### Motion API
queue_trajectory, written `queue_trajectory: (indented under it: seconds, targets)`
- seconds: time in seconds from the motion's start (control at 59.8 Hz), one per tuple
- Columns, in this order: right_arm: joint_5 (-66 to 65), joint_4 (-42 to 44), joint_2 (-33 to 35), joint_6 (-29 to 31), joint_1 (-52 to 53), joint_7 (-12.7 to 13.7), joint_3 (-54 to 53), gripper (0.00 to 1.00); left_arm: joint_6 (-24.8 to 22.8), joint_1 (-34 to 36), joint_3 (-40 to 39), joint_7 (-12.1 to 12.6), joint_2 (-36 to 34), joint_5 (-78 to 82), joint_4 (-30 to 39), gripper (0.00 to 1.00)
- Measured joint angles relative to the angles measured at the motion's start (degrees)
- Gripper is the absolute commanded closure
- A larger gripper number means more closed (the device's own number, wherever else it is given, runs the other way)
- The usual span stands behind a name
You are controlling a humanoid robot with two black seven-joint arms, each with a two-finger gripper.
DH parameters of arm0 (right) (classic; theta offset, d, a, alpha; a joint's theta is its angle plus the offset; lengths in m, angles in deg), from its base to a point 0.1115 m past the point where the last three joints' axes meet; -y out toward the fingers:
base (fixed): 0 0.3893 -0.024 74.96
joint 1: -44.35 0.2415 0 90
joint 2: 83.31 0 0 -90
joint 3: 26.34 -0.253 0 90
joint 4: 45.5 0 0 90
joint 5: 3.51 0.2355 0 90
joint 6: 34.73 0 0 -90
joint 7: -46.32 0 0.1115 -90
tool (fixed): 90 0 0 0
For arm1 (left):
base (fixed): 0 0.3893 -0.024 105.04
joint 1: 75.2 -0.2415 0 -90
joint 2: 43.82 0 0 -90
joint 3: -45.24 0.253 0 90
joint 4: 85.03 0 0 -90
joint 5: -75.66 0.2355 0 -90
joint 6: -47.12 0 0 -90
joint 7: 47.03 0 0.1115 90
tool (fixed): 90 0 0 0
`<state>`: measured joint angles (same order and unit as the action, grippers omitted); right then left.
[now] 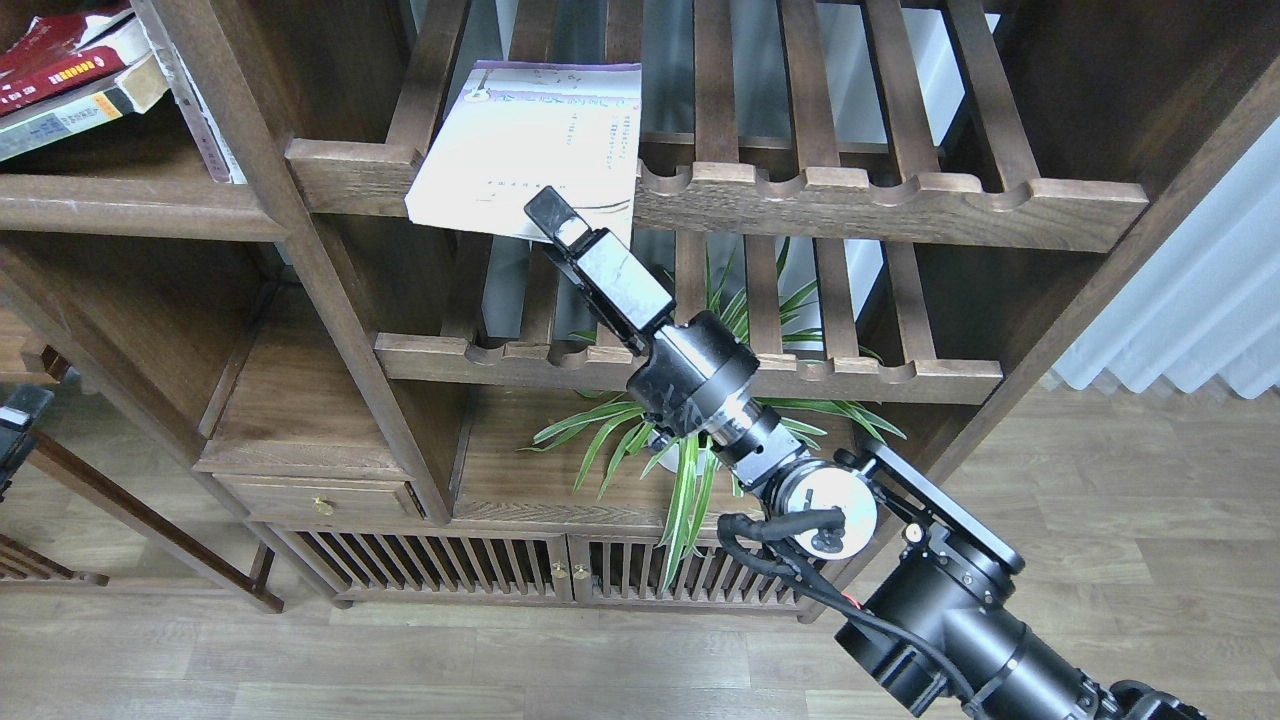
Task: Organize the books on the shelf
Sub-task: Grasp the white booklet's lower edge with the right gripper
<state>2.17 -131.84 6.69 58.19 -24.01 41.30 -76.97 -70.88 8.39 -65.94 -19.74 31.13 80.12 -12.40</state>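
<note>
The white book with a purple top band [535, 140] lies flat on the upper slatted rack, its front edge hanging over the notched rail. My right gripper [553, 216] reaches up from the lower right, and its tip overlaps the book's lower front edge. Its fingers cannot be told apart. The red book [55, 55] lies on top of a thick book [70, 110] on the solid dark-brown shelf [130, 205] at the upper left. Only a dark tip of my left gripper [18, 408] shows at the left edge.
A second slatted rack [690, 370] runs below the first. A green potted plant [690, 440] stands on the board under it, behind my right forearm. A drawer [320, 497] and slatted cabinet doors [450, 570] are lower down. A wooden upright [300, 250] separates the shelf from the racks.
</note>
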Motion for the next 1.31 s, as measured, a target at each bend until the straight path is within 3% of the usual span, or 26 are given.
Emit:
queue_trajectory:
  seconds: [0.167,0.268,0.418,0.469,0.485,0.686,0.921,1.121,1.305]
  targets:
    - [2.54,0.08,0.0,-2.8,2.83,0.0,-0.07,0.02,0.0,-0.08,-0.17,0.1,-1.33,-1.71,-0.51,0.1]
    - [3.4,0.17,0.0,-3.33,3.96,-0.2,-0.17,0.1,0.0,-0.09,-0.17,0.09,-1.66,-2.02,-0.83,0.1]
    - [3.72,0.21,0.0,-3.93,4.16,-0.56,-0.93,0.31,0.0,-0.09,-0.17,0.06,-1.71,-2.09,-0.9,0.1]
    - [3.79,0.21,0.0,-3.99,4.16,-0.57,-1.23,0.4,0.0,-0.09,-0.18,0.05,-1.72,-2.09,-0.91,0.1]
    - [3.83,0.21,0.0,-4.03,4.16,-0.57,-1.38,0.53,0.0,-0.09,-0.18,0.04,-1.72,-2.09,-0.91,0.1]
    - [5.22,0.21,0.0,-6.22,3.92,0.18,-2.67,0.89,0.0,-0.09,-0.28,-0.04,-1.78,-2.17,-0.9,0.1]
    - [5.73,-0.37,0.0,-4.22,2.12,0.96,-2.91,0.94,0.0,-0.12,1.12,-0.07,-1.83,-6.75,-0.86,0.1]
    - [5.76,-1.53,0.0,2.81,-1.97,4.27,-2.58,0.94,0.0,-1.4,7.67,0.05,-1.89,-14.93,-0.52,0.1]
    - [5.75,-3.53,0.0,9.17,-6.85,6.93,-1.41,0.95,0.0,-1.66,13.75,-1.91,-1.87,-19.68,0.01,0.1]
